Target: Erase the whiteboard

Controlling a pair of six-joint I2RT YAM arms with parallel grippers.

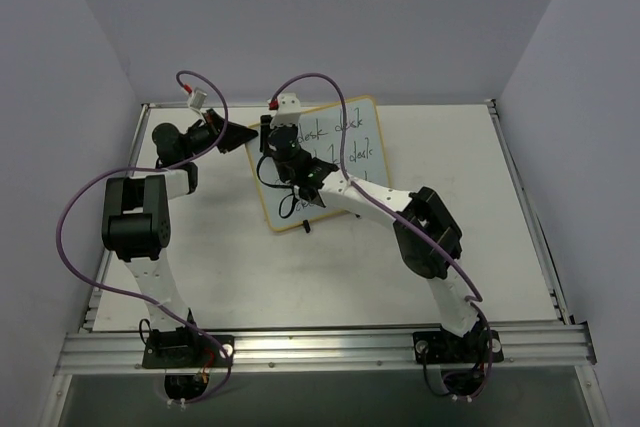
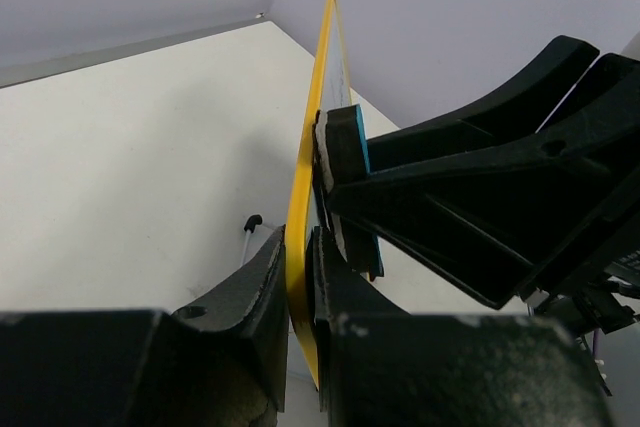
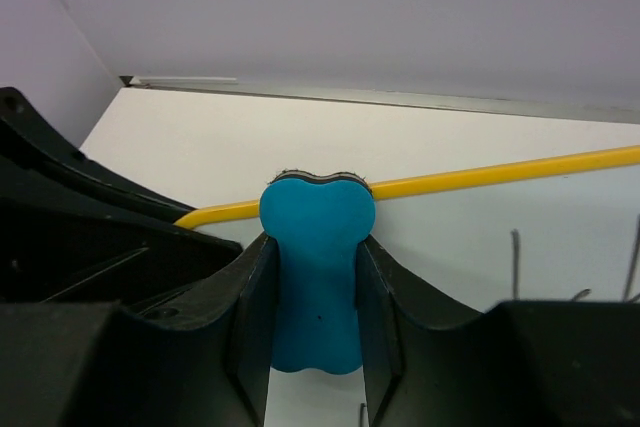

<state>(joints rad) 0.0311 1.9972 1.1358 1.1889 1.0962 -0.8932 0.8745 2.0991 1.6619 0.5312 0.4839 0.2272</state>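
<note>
The whiteboard point(image 1: 345, 162) stands tilted at the table's middle back, with black handwriting on its right part. My left gripper point(image 1: 240, 137) is shut on the board's yellow-framed left edge point(image 2: 298, 277), one finger on each side. My right gripper point(image 1: 272, 143) is shut on a blue bone-shaped eraser point(image 3: 318, 267). The eraser's black felt face point(image 2: 340, 162) presses against the board's white face near the upper left corner, just below the yellow frame point(image 3: 500, 175). A few pen strokes point(image 3: 514, 262) show to the eraser's right.
A black clip foot point(image 1: 306, 227) juts from the board's lower edge onto the white table point(image 1: 440, 147). Purple cables point(image 1: 90, 197) loop over both arms. Grey walls close in the table on three sides, and a metal rail point(image 1: 320, 347) runs along the near edge.
</note>
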